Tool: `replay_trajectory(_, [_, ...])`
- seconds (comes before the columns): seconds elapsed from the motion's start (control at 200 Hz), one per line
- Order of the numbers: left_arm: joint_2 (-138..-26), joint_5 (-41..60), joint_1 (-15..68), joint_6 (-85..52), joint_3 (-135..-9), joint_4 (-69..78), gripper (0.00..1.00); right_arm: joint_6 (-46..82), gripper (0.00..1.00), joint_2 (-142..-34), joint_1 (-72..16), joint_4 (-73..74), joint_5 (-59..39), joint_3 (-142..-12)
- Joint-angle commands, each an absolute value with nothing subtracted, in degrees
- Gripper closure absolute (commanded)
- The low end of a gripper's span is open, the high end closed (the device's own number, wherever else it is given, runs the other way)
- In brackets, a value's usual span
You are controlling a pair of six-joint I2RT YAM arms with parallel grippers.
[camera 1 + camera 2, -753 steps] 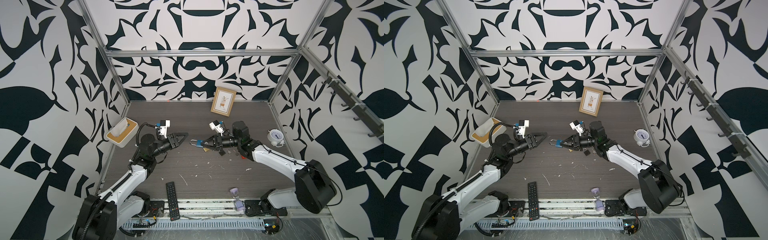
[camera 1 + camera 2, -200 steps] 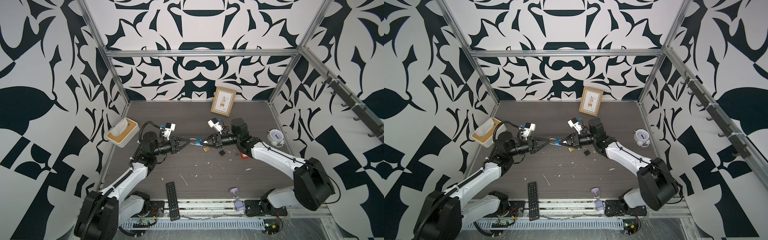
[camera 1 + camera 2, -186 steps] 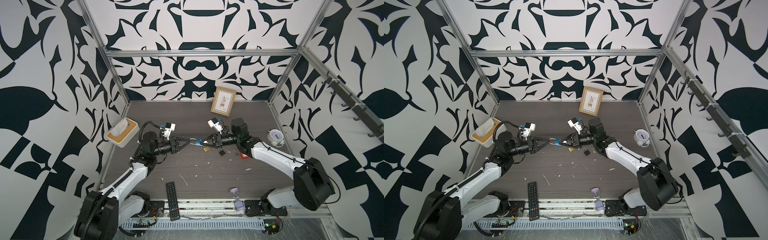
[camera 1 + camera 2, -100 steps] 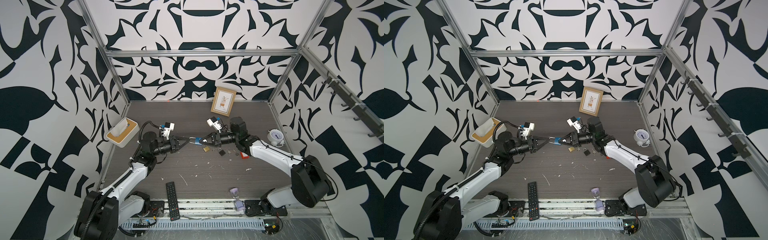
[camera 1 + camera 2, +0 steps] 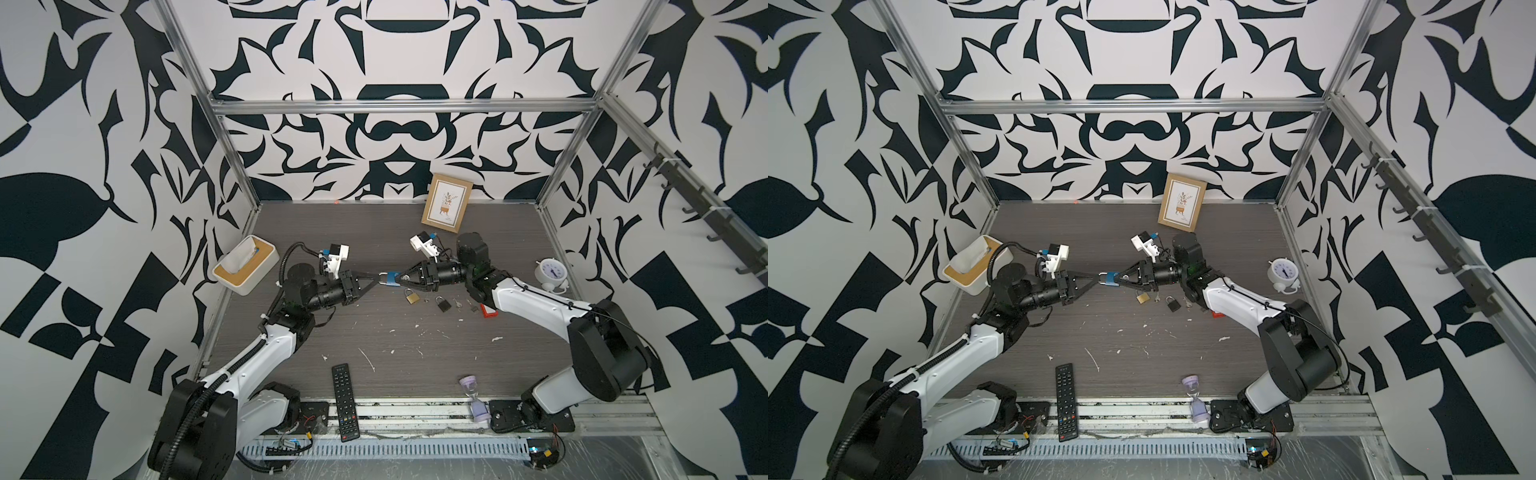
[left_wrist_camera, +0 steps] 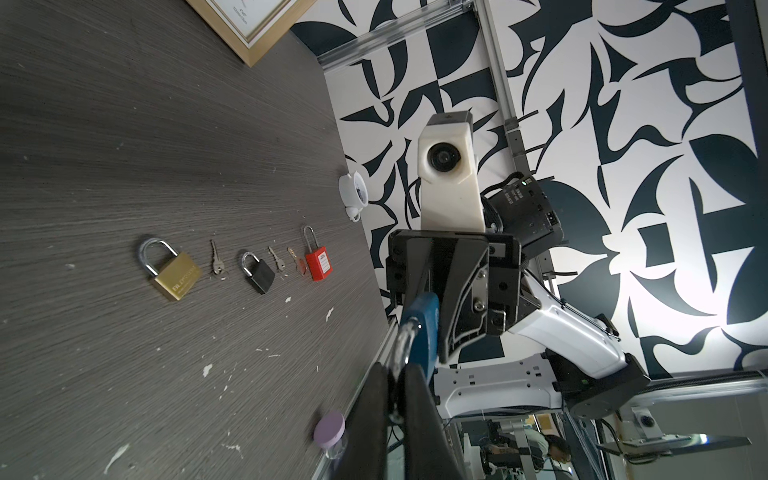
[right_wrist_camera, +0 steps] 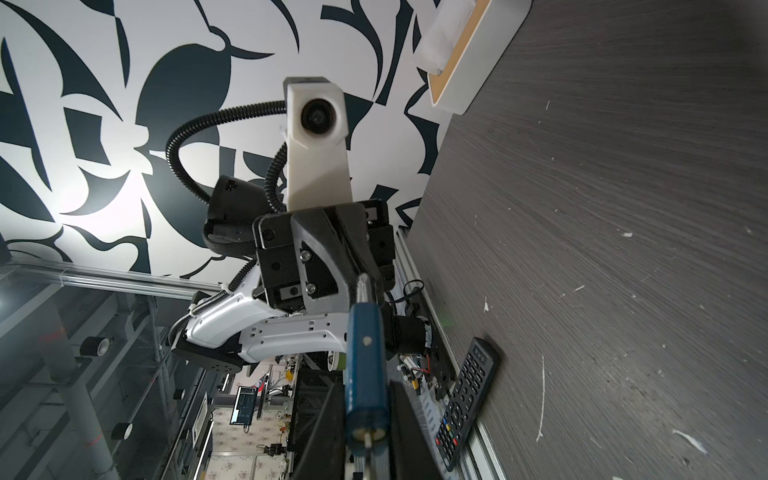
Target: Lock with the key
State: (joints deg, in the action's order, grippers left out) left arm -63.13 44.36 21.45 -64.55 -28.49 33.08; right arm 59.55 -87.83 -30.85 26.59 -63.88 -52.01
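Observation:
A blue padlock [image 5: 391, 278] [image 5: 1111, 278] hangs above the table's middle, held between both arms. My left gripper [image 5: 376, 281] [image 6: 395, 374] is shut on its silver shackle [image 6: 401, 349]. The lock's blue body [image 7: 365, 357] sits in my right gripper [image 5: 401, 277] [image 7: 365, 399], which is shut on it. In the right wrist view a thin metal stub [image 7: 366, 441] pokes from the lock's keyhole end, between the fingers. I cannot tell whether it is the key. Loose keys [image 6: 215, 262] lie on the table.
Below the held lock lie a brass padlock [image 5: 411, 296], a black padlock [image 5: 442, 304] and a red padlock [image 5: 489, 311]. A tissue box [image 5: 245, 270] stands at the left, a clock [image 5: 549, 274] at the right, a picture frame [image 5: 446, 208] at the back. A remote [image 5: 345, 402] and an hourglass [image 5: 473, 399] are at the front.
Earliest, my left gripper stood open and apart from the lock; now it is shut on the shackle. Over the last second my right arm and the lock drifted slightly left and back.

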Motion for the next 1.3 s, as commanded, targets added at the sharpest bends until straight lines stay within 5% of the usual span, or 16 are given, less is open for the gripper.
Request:
replay_trajectory(0.0, [-63.7,53.3,26.6,-63.6,-29.5,37.5,1.0,57.4,1.0,-88.0,-34.4,29.4,-61.9,-56.6])
replay_trajectory(0.295, [-64.2,51.5,27.1,-62.6,-29.0,35.9,1.0,55.2,1.0,-88.0,-34.5,26.0,-62.1,-57.4])
replay_trajectory(0.385, [-64.7,50.8,27.0,-62.2,-29.3,35.6,0.84,54.3,1.0,-87.9,-34.5,24.4,-62.4,-57.3])
replay_trajectory(0.52, [-66.4,51.4,27.0,-62.7,-30.5,36.9,0.82,54.6,1.0,-87.6,-34.5,25.3,-62.5,-56.5])
replay_trajectory(0.71, [-66.8,50.9,27.1,-64.4,-29.8,39.6,1.0,54.8,1.0,-86.9,-34.5,25.6,-62.9,-55.9])
replay_trajectory(0.895, [-65.5,48.2,26.9,-66.0,-27.3,43.4,1.0,54.2,1.0,-86.4,-33.6,23.6,-62.2,-55.6])
replay_trajectory(1.01, [-65.9,47.5,25.9,-68.8,-26.0,46.8,1.0,54.0,0.7,-84.2,-31.5,22.7,-59.2,-54.6])
replay_trajectory(1.035, [-66.2,47.5,25.4,-69.9,-25.6,48.5,1.0,53.9,0.45,-83.5,-31.0,22.7,-58.5,-54.1])
replay_trajectory(1.075, [-66.7,47.5,24.9,-71.8,-25.1,51.2,1.0,53.7,0.34,-82.7,-30.4,22.7,-57.8,-53.6])
replay_trajectory(1.295, [-71.4,49.0,24.0,-79.3,-24.7,61.7,1.0,52.6,0.35,-79.5,-28.9,23.8,-55.8,-50.6])
